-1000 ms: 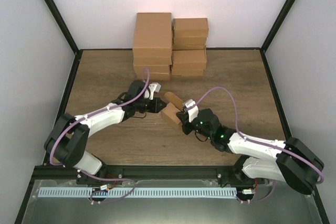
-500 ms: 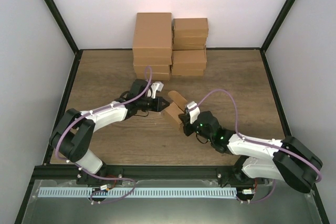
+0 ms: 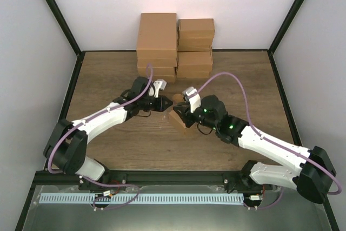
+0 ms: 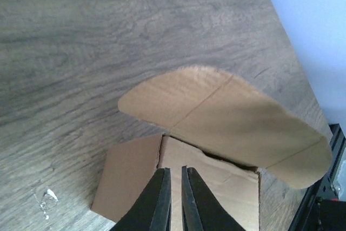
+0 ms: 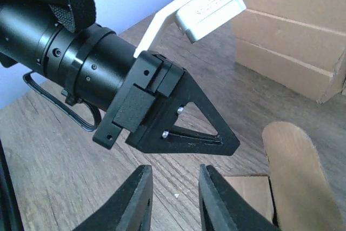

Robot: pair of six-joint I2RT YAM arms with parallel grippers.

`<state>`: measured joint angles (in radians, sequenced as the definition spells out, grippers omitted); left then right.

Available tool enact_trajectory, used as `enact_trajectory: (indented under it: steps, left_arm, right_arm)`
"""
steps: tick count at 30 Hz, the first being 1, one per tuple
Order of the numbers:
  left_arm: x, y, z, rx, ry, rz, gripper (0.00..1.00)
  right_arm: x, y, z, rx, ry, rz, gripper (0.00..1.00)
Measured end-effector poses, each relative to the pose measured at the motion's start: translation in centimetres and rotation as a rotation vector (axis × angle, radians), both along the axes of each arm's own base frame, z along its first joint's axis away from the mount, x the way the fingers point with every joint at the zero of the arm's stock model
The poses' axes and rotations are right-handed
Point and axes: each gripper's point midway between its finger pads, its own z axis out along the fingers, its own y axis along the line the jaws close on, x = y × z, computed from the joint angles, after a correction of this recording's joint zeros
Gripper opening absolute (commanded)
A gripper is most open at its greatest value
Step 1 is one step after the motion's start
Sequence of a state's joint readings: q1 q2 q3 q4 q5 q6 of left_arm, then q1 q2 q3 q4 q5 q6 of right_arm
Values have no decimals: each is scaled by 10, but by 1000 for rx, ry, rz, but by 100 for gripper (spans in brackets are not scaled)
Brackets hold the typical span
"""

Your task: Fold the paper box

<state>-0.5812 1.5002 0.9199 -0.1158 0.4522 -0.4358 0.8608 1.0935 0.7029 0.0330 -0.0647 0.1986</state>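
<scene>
one paper box [image 3: 180, 119] (flap up), left end effector [image 4: 174, 176] pressed together, right end effector [image 5: 174, 174] spread.

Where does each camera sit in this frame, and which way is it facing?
Top external: above and behind the bases, looking down on the table, left arm, right arm, the paper box between them and stacked boxes at the far edge.
Left wrist: on the left arm, looking down past its own almost shut jaws at the paper box's rounded flap.
Right wrist: on the right arm, looking over its own parted jaws at the left arm's wrist and the stacked boxes.
Both wrist views share the flap.
</scene>
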Motion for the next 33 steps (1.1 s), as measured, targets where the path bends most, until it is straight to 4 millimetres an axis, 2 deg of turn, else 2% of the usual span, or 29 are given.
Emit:
enact_trajectory:
  steps: [3,6,12,14,17,18,19,20,23,28,33]
  left_arm:
    - [5,4,10,19,-35,13,14]
    - [12,10,14,47,-59,32,20]
    - [34,31,23,91,-105,86,57]
    - [43,34,35,93,-139,98,61]
    - [54,30,58,87,-212,85,68]
    - [55,29,62,84,-229,80,73]
    - [57,29,66,84,-250,76,95]
    - [59,28,69,83,-268,71,99]
    - [61,28,71,90,-303,65,100]
    - [73,30,81,94,-380,95,100]
    - [80,29,90,82,-434,98,100]
  right_arm:
    - [1,2,14,-9,32,1,48]
    - [1,-2,13,-38,89,-10,57]
    - [-20,-4,-8,-111,221,62,65]
    - [-28,-7,-17,-138,266,78,71]
    - [-35,-13,-23,-151,314,69,85]
    - [-37,-16,-22,-150,321,64,91]
    - [-39,-19,-21,-148,326,57,98]
    - [-39,-22,-19,-142,333,42,100]
    - [-39,-33,-19,-149,350,-16,100]
    - [-33,-52,-31,-186,377,-137,100]
    - [-39,-69,-40,-144,350,-175,100]
